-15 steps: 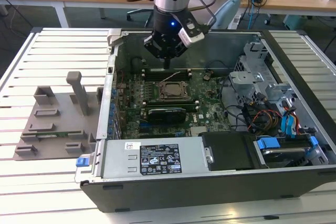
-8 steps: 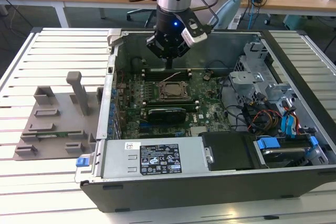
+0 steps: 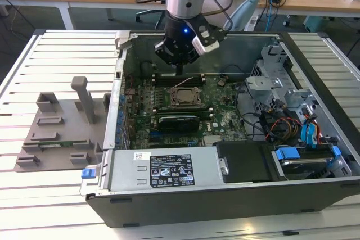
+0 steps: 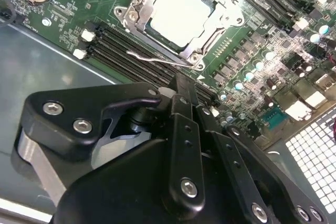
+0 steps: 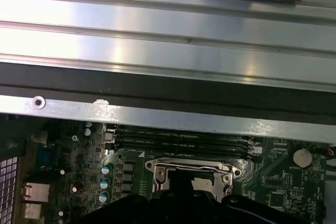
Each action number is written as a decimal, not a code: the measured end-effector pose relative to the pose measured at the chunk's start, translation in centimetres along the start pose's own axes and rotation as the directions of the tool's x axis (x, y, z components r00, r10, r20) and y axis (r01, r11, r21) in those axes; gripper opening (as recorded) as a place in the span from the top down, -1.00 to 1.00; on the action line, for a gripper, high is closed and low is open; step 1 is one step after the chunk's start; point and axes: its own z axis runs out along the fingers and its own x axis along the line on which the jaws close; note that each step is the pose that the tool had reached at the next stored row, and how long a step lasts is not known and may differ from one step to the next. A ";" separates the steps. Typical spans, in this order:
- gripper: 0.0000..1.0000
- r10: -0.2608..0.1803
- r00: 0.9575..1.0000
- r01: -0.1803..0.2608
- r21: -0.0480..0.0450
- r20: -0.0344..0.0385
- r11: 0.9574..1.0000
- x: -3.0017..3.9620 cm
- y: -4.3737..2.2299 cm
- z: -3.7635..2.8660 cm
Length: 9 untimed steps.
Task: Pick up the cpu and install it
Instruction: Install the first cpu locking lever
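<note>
The cpu (image 4: 176,13) lies flat in the motherboard's socket (image 3: 183,97), its pale metal top framed by the open retention bracket (image 4: 137,9); memory slots (image 4: 131,51) run just beside it; the gripper (image 3: 179,70) hovers above the socket's far edge inside the open computer case (image 3: 236,195), holding nothing; its fingers are shut; a grey plastic tray (image 3: 56,133) sits outside the case on the exterior view's left.

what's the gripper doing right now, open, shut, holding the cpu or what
Gripper: above the motherboard socket, where the cpu already sits; it is shut, holding nothing.
</note>
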 end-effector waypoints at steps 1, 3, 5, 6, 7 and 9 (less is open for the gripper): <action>0.79 0.000 1.000 0.000 -0.001 0.000 1.000 0.03 -0.01 0.15; 0.79 0.000 1.000 0.000 -0.001 0.000 1.000 0.06 -0.04 0.78; 0.79 0.000 1.000 0.000 -0.001 0.000 1.000 0.13 -0.07 1.53; 0.79 -0.001 1.000 0.001 -0.001 0.000 1.000 0.15 -0.07 2.10; 0.79 -0.001 1.000 0.001 -0.001 0.000 1.000 0.16 -0.05 2.42; 0.79 -0.005 1.000 0.005 0.000 0.000 1.000 0.15 0.07 2.98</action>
